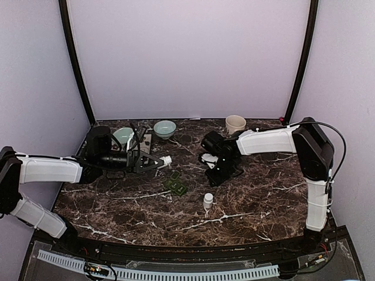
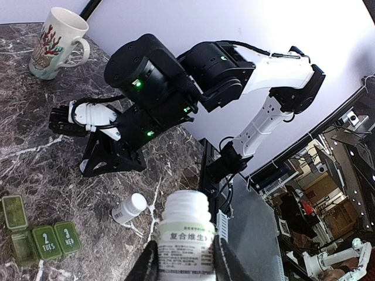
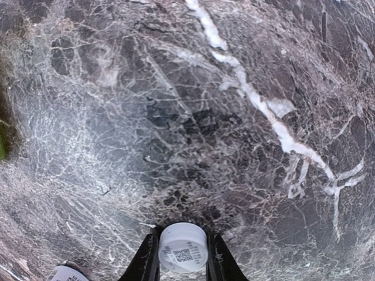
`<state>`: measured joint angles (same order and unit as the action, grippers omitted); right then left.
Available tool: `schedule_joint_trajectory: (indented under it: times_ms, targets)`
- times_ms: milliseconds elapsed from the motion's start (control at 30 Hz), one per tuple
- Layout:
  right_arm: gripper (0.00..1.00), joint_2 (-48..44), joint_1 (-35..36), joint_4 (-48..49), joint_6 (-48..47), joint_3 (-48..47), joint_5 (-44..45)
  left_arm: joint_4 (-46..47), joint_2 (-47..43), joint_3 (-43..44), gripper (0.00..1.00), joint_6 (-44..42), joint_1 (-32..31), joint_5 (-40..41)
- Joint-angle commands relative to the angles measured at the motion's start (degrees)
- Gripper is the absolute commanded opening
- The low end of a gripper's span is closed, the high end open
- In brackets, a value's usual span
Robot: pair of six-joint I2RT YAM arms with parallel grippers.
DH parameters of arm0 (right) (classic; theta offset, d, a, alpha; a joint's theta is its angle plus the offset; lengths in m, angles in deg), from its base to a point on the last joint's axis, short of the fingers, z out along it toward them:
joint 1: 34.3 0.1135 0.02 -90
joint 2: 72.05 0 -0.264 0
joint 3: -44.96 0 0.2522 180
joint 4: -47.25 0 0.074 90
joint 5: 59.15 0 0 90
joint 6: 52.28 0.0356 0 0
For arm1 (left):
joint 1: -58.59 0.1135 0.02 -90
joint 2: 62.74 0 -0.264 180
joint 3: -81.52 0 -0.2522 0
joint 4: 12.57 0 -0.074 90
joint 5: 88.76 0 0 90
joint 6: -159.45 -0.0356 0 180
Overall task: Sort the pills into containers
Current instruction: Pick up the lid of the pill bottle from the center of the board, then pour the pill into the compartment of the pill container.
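Note:
My left gripper [image 2: 184, 259] is shut on a white labelled pill bottle [image 2: 186, 231]. The bottle's threaded neck is bare, with no cap on it. In the top view the left gripper [image 1: 154, 161] holds this bottle [image 1: 166, 159] sideways above the table, just left of the dark green containers [image 1: 177, 185]. These containers [image 2: 41, 239] lie flat on the marble, some with their lids up. My right gripper [image 3: 183, 259] is shut on a white cap [image 3: 183, 246] with a QR code, low over the marble. In the top view the right gripper [image 1: 214, 175] points down, right of the containers. No pills show.
A small white capped bottle [image 1: 208, 201] stands in front of the containers and also shows in the left wrist view [image 2: 129, 209]. Two pale teal bowls [image 1: 164, 128] [image 1: 123, 135] and a cream mug [image 1: 235, 123] stand along the back edge. The right arm [image 2: 176, 88] fills the space opposite the left gripper.

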<state>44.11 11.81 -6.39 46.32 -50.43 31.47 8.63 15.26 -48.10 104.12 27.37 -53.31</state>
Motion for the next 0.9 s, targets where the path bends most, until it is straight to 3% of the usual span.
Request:
schedule_joint_trajectory:
  times_ms: [0,467,867]
  targets:
    - [0.04,-2.5,0.6,0.1,1.0,0.5,-0.9,3.4,-3.3,-3.2,0.00,-0.9,0.4,3.8]
    - [0.02,-3.8,0.4,0.6,1.5,-0.1,-0.7,10.3,-4.0,-11.3,0.00,-0.1,0.4,8.1]
    - [0.01,-4.3,0.4,-0.2,1.6,-0.8,0.0,18.4,0.9,-15.5,0.00,0.4,0.4,10.4]
